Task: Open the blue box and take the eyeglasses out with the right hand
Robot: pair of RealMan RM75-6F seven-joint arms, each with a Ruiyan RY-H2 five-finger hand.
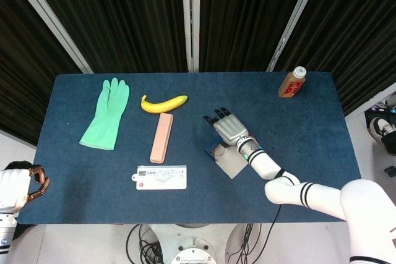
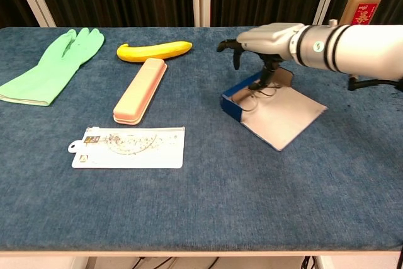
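Observation:
The blue box (image 2: pixel 234 103) (image 1: pixel 212 150) lies open right of the table's centre, its pale lid (image 2: pixel 281 115) folded flat toward the front right. The thin-framed eyeglasses (image 2: pixel 255 95) lie inside it. My right hand (image 2: pixel 267 37) (image 1: pixel 228 129) hovers over the box's far side with its fingers spread, and one digit reaches down into the box beside the glasses. I cannot tell whether it pinches them. My left hand (image 1: pixel 25 185) rests off the table's front left corner, holding nothing.
A green rubber glove (image 1: pixel 106 113), a banana (image 1: pixel 163 103), a pink case (image 1: pixel 161 137) and a clear pouch with a label (image 1: pixel 161 177) lie on the left half. A brown bottle (image 1: pixel 292 82) stands at the far right corner.

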